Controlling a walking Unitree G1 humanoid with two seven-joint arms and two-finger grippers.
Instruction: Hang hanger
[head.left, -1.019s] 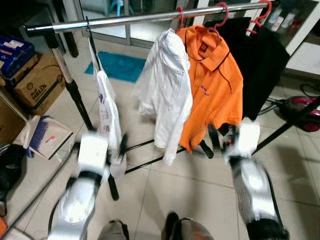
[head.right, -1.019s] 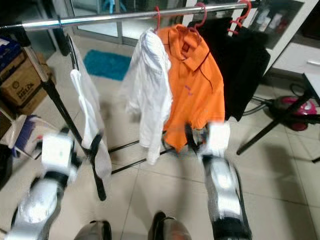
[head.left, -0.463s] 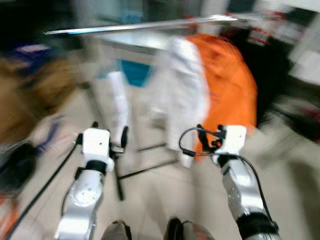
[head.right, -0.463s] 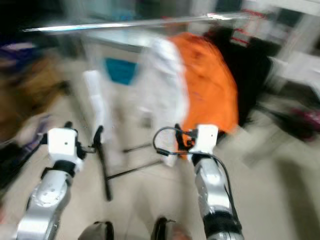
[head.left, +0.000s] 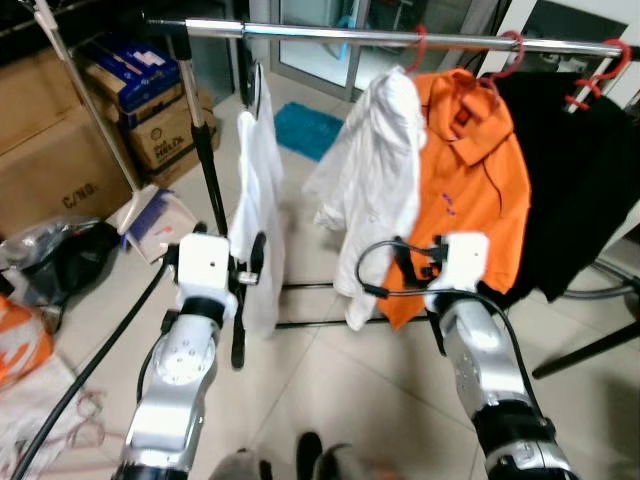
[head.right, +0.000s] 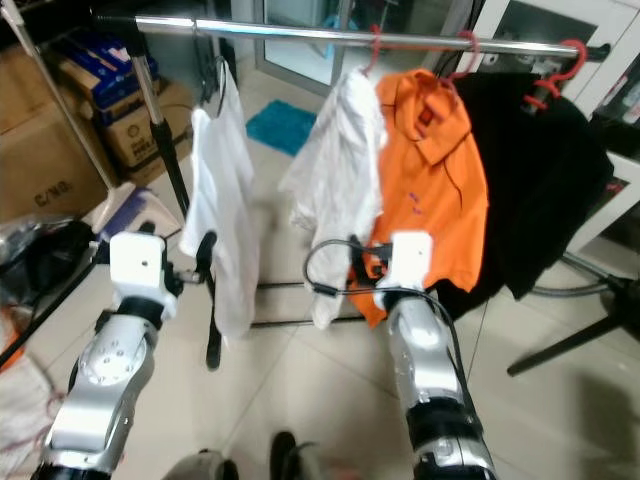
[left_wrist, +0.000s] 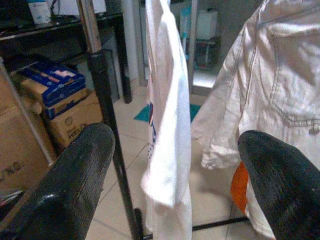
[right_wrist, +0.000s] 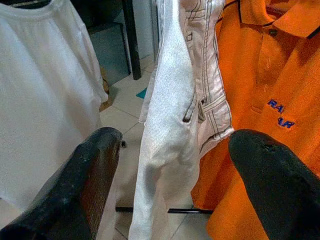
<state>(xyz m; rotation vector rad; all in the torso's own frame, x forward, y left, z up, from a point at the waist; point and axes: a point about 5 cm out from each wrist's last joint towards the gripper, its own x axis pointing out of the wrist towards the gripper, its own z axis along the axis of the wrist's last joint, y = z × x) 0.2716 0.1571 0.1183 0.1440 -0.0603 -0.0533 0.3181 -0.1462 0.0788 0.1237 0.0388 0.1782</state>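
Both spread, empty, the left end effector (left_wrist: 170, 165) and right end effector (right_wrist: 170, 165) face hung shirts; writing unreadable.

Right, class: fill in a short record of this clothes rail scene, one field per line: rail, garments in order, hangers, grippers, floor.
rail: silver rail, horizontal
garments, robot's left to right: white T-shirt, white jacket, orange polo, black garment
hangers: red hooks over rail
left gripper: open, empty
right gripper: open, empty
floor: cardboard boxes, teal mat
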